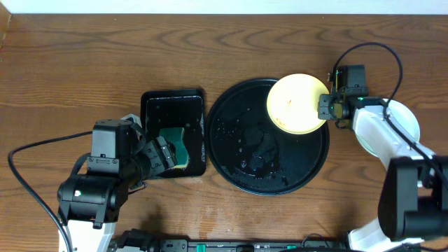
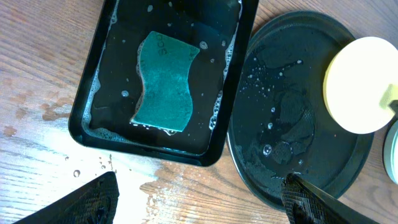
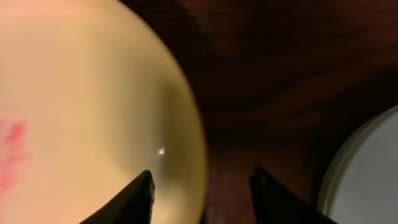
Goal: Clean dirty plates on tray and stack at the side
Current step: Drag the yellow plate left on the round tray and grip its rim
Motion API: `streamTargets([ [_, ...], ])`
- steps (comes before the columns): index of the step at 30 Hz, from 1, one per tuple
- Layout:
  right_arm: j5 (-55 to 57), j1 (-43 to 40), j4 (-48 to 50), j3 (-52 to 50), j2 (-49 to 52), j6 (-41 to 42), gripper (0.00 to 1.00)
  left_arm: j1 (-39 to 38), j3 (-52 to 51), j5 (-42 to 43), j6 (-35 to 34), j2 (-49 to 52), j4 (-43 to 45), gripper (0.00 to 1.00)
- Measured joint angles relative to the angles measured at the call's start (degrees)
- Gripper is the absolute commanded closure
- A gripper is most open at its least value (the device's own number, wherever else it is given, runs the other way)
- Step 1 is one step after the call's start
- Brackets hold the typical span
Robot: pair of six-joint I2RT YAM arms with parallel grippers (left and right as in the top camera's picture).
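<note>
Right gripper (image 1: 329,106) is part-open, its jaws straddling the right rim of the pale yellow round plastic plate (image 1: 297,103). The plate extends left over the large glossy black round tray (image 1: 231,150). Left gripper (image 1: 164,155) is wide, empty and well apart.

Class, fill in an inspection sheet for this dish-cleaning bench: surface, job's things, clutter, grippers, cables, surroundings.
Surface: wooden table, wet spots beside the small tray.
Job's things: yellow plate, red smear on it, over the round tray's far right rim; round tray wet; pale plate on the table, partly under the right arm.
Clutter: small tray holds sudsy water and a green sponge.
Grippers: left gripper jaws wide open, holding nothing, by the small tray's near edge; right gripper jaws open, astride the yellow plate's rim.
Cables: left cable looped in the air beside its arm; right cable looped above its arm.
Surroundings: pale strip beyond the far edge.
</note>
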Motion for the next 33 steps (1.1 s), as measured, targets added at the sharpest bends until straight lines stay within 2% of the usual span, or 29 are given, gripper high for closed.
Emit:
streamTargets([
  [1,0.68,0.00,0.63,-0.09,0.72,-0.13,0.66,0.00,0.00,0.00,0.00,0.00,0.00,0.16],
  [4,1.60,0.00,1.77,-0.09,2.10,-0.15,0.99,0.00,0.00,0.00,0.00,0.00,0.00,0.16],
  [9,1.44,0.02,1.53,0.02,2.19,0.90,0.99,0.00,0.00,0.00,0.00,0.00,0.00,0.16],
  [13,1.05,0.20,-2.19,-0.02,0.33,1.36,0.99,0.00,0.00,0.00,0.00,0.00,0.02,0.16],
  [22,-7.78,5.11,-14.53,-0.09,-13.49,6.38,0.99,0.00,0.00,0.00,0.00,0.00,0.02,0.15],
  [27,-9.05,9.03,-18.14,-1.11,-12.33,11.69,0.99,0.00,0.00,0.00,0.00,0.00,0.02,0.16],
  [33,-8.81,12.44,-14.64,-6.27,-9.18,20.61,0.99,0.00,0.00,0.00,0.00,0.00,0.00,0.16],
])
